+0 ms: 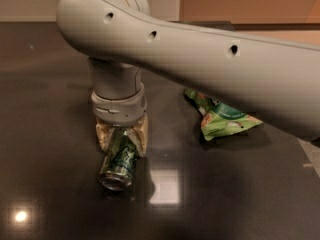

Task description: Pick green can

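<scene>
The green can point(119, 165) lies on its side on the dark table point(240, 194), its silver end toward the camera. My gripper point(121, 145) hangs straight down from the big grey arm point(210, 59) over the can's far half. Its tan fingers point(103, 136) stand on either side of the can and press against its body. The can still rests on the table. The can's far end is hidden between the fingers.
A flat crinkled green snack bag point(225, 119) lies on the table to the right of the can, partly under the arm. The table's far edge meets a pale wall. Ceiling lights reflect on the glossy tabletop near the front.
</scene>
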`<state>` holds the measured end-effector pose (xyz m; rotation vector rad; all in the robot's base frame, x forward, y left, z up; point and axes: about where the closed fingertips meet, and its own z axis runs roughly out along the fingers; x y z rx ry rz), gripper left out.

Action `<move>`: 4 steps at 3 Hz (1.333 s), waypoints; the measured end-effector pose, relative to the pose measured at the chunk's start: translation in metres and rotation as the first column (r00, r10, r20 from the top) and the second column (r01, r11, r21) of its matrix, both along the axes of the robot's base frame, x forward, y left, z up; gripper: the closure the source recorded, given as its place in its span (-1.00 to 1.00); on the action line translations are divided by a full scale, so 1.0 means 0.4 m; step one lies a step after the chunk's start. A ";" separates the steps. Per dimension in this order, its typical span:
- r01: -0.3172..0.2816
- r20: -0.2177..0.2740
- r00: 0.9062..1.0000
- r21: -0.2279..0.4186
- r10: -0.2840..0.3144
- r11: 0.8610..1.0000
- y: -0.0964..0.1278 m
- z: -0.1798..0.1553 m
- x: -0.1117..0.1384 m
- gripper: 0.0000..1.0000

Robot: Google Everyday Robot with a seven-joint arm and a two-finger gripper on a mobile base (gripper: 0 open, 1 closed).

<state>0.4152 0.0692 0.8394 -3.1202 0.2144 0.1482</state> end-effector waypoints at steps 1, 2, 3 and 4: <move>0.002 -0.040 0.999 0.022 -0.001 1.000 -0.003 0.045 0.004 0.74; -0.015 -0.049 0.999 0.078 0.019 0.997 0.004 0.121 0.014 1.00; -0.035 -0.025 0.999 0.151 0.040 0.988 0.016 0.203 0.027 1.00; -0.042 -0.001 0.999 0.216 0.043 0.976 0.033 0.267 0.051 1.00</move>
